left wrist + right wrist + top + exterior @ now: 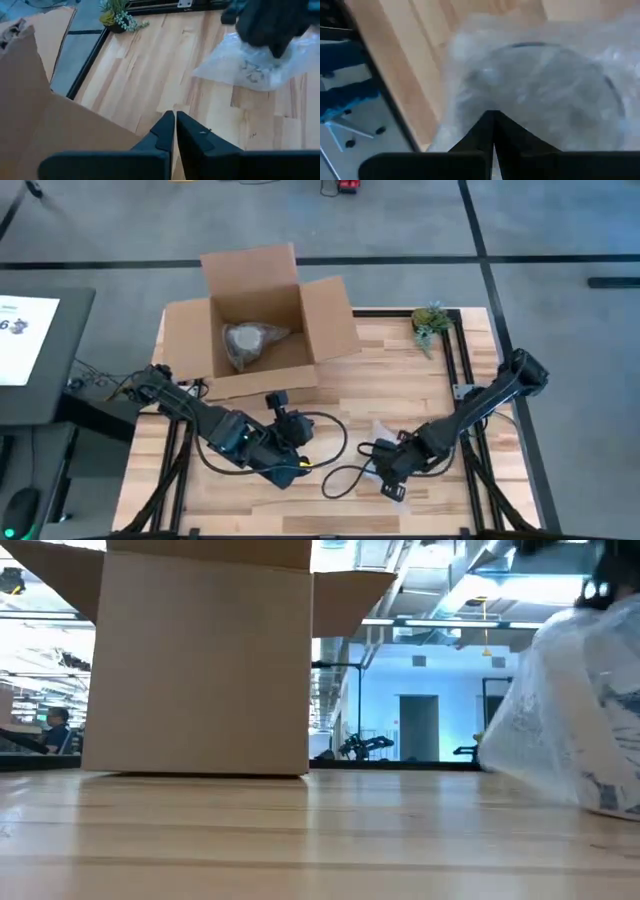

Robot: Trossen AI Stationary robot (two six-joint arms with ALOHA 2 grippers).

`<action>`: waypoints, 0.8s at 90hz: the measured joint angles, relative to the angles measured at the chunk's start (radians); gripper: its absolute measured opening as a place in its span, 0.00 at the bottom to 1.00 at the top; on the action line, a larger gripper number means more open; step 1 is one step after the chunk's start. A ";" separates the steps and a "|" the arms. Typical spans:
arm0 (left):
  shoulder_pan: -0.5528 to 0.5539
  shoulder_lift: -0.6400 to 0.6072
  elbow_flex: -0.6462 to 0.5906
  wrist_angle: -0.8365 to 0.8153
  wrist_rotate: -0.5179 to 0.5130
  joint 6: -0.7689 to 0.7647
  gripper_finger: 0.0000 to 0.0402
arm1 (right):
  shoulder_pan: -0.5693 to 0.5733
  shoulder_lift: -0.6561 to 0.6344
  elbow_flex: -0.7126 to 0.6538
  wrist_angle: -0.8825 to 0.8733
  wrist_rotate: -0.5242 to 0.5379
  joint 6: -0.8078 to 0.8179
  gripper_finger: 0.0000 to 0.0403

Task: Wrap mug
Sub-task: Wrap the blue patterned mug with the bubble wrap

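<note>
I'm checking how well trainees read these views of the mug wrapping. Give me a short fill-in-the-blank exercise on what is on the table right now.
1. The cardboard box has its flaps ____.
2. The right gripper is at a mug covered in clear ____.
3. The small plant sits at a ____ of the table.
4. The left gripper has its fingers ____.

Missing words: open; plastic wrap; corner; shut
</note>
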 joint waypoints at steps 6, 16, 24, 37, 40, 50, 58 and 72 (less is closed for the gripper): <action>-0.003 0.000 0.000 0.002 0.000 -0.001 0.00 | -0.013 0.029 -0.023 -0.004 0.003 0.010 0.00; -0.010 0.000 0.000 0.004 0.000 -0.001 0.00 | -0.040 0.072 -0.028 -0.006 -0.001 -0.034 0.00; -0.011 0.000 0.000 0.010 0.000 -0.001 0.00 | -0.061 0.074 -0.013 -0.023 -0.027 -0.083 0.00; -0.017 0.000 0.000 0.024 0.002 -0.009 0.00 | -0.070 0.024 0.065 -0.183 -0.012 -0.095 0.00; -0.020 -0.001 0.000 0.030 0.002 -0.009 0.00 | -0.071 0.004 0.085 -0.215 -0.009 -0.096 0.00; -0.028 -0.014 -0.001 0.068 0.011 -0.009 0.00 | -0.065 -0.076 0.130 -0.264 -0.006 -0.092 0.00; -0.037 -0.034 -0.001 0.089 0.047 -0.016 0.00 | -0.058 -0.123 0.132 -0.256 0.030 -0.060 0.00; -0.065 -0.075 -0.001 0.123 0.100 -0.080 0.00 | -0.056 -0.130 0.127 -0.295 0.157 -0.029 0.00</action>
